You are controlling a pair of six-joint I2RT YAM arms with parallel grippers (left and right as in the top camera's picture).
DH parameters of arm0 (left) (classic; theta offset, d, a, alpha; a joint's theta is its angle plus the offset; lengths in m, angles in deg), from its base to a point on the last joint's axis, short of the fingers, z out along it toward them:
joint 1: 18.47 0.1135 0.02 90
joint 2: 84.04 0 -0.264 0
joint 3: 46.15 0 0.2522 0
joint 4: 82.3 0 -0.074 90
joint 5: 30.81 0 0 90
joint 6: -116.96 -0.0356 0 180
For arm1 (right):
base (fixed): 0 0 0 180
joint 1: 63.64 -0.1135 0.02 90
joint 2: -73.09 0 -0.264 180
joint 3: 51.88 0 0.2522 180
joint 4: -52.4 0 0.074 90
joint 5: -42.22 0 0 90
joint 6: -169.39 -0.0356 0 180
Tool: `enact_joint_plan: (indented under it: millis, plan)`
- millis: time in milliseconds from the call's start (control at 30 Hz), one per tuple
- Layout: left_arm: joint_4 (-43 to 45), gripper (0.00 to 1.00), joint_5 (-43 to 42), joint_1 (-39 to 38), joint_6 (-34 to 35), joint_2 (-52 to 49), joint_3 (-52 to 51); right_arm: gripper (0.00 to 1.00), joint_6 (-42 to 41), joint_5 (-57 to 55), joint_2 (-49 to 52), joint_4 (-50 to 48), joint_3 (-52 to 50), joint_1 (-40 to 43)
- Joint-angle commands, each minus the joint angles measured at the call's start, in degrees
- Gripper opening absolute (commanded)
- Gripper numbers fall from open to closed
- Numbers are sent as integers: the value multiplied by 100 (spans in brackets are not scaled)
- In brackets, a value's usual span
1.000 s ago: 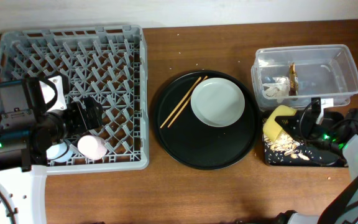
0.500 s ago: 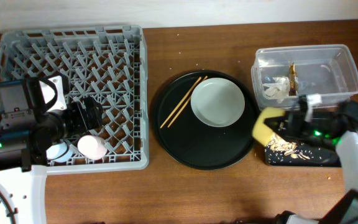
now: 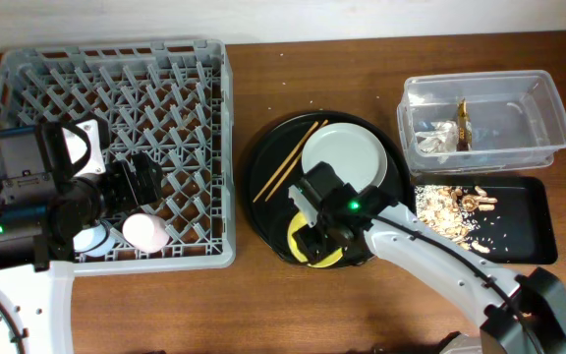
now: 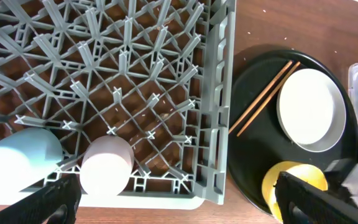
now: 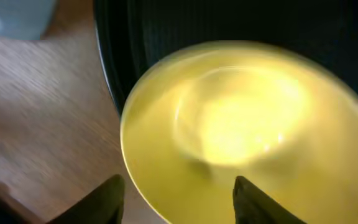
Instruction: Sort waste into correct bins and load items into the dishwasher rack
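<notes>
The yellow bowl (image 3: 306, 246) (image 5: 241, 137) (image 4: 289, 185) rests on the front of the round black tray (image 3: 263, 211). My right gripper (image 3: 316, 234) (image 5: 182, 202) hovers just over it, fingers apart and open. A pale grey plate (image 3: 344, 162) (image 4: 311, 109) and chopsticks (image 3: 288, 160) (image 4: 263, 99) lie on the same tray. The pink cup (image 3: 145, 231) (image 4: 106, 167) and blue cup (image 3: 96, 238) (image 4: 17, 168) stand in the grey rack (image 3: 226, 147) (image 4: 219, 124) at its front. My left gripper (image 3: 136, 182) (image 4: 182, 202) is wide open above the rack, holding nothing.
At the right, the clear tub (image 3: 550, 108) holds a white tissue (image 3: 430, 138) and a brown wrapper (image 3: 463, 123). In front of it the shallow black tray (image 3: 529, 236) has food scraps (image 3: 450, 206) scattered at its left end. My right arm stretches across the table's front.
My right gripper carried the yellow bowl left from over the black bin to the round tray, then opened. Food scraps now show in the black bin. The left arm stayed still.
</notes>
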Motion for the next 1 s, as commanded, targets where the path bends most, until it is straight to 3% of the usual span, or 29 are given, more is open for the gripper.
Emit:
enact_joint_plan:
  millis: [0,100,167,333,400,500,567,700,833,967]
  plan:
    - [-4,99,-63,-15,-94,2,61,63,-118,-151,-251,391,809,-11]
    - [-4,99,-63,-15,-94,2,61,67,-114,-164,-697,1088,1725,-11]
    - [-7,99,-63,-15,-94,2,61,99,-114,-195,-1193,1443,2319,-13]
    - [-4,99,-63,-15,-94,2,61,99,256,-2337,-2461,1517,2841,-11]
    - [-7,99,-63,-15,-94,2,61,99,254,-3248,-3174,2000,2839,-11]
    - [-4,99,-63,-15,-94,2,61,99,251,-3766,-3895,2361,2734,232]
    - [-7,99,-63,-15,-94,2,61,98,254,-3331,-4382,2024,2284,1086]
    - [-7,99,-63,-15,-94,2,61,98,243,-2509,-5672,267,24,2990]
    - [-4,99,-63,-15,-94,2,61,98,234,-2024,-7318,-667,-2367,3550]
    - [-4,99,-63,-15,-94,2,61,98,234,-2033,-8727,-1661,-4120,3856]
